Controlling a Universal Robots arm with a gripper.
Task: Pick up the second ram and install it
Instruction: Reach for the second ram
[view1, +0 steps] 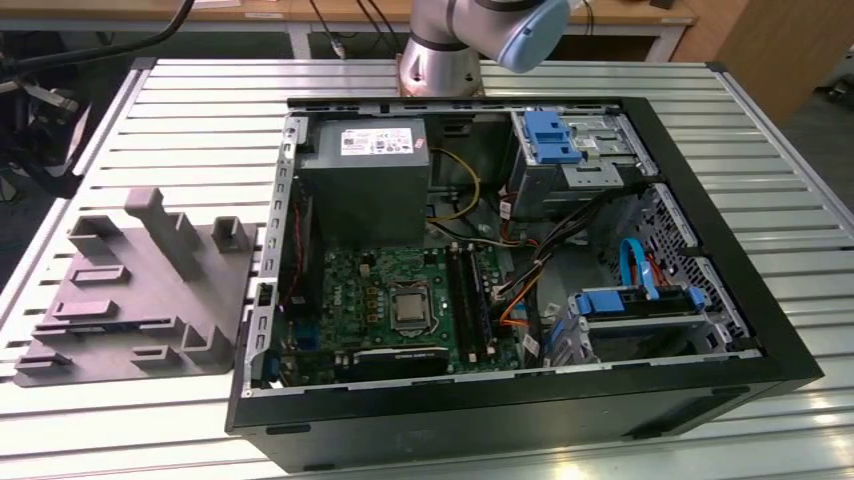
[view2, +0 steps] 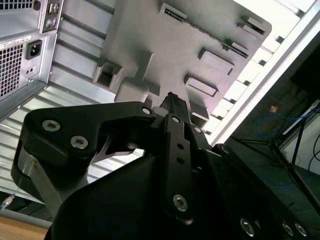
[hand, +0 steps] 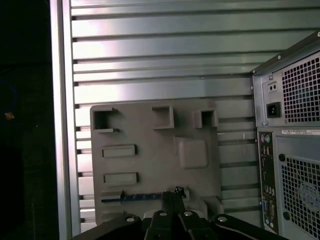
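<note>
So the hand (hand: 173, 192) hangs over the gray tray (hand: 145, 132) on the bench (hand: 150, 55), with its fingers pinched together and nothing between them. The second ram (hand: 132, 198) sits on edge in a tray slot below the hand. One end is right under the fingertips, and it looks untouched.

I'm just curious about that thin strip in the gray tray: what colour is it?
Dark blue; the second ram shows best in the first wrist view.
</note>
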